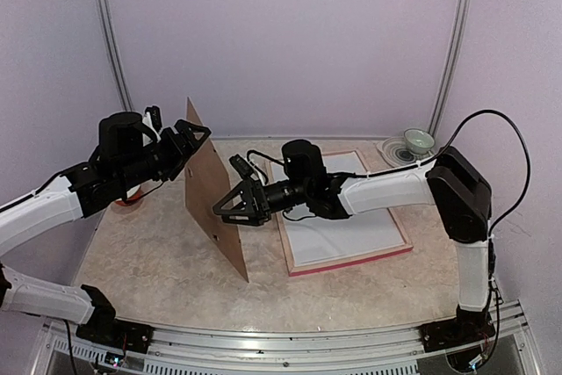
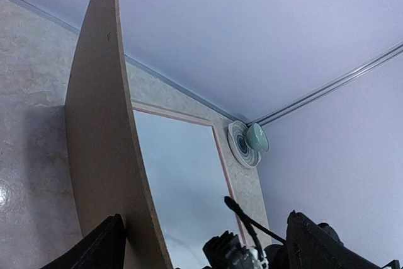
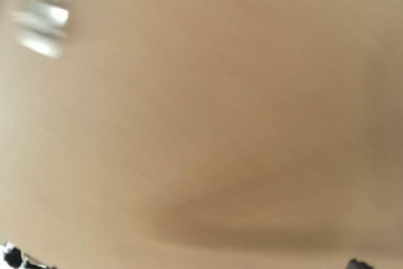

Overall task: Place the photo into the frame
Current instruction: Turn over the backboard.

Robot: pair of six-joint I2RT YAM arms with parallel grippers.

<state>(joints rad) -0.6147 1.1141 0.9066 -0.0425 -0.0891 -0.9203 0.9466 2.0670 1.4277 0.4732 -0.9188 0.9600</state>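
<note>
A plain brown backing board (image 1: 207, 183) stands on edge, tilted, in the middle of the table. My left gripper (image 1: 177, 126) straddles its upper far corner, open. In the left wrist view the board (image 2: 101, 155) runs close beside the left finger (image 2: 110, 247), and the other finger is far off. My right gripper (image 1: 231, 194) is open, its spread fingers against the board's right face, which fills the right wrist view (image 3: 201, 118). The frame (image 1: 351, 262) lies flat on the right, pale wood up and pink on its edge, with a white sheet (image 1: 342, 226) inside. The photo is out of view.
A pale green cup (image 1: 418, 139) sits on a striped saucer (image 1: 399, 154) at the back right corner, also in the left wrist view as the cup (image 2: 257, 137). A red and white round thing (image 1: 129, 200) lies under my left arm. Purple walls close off the back.
</note>
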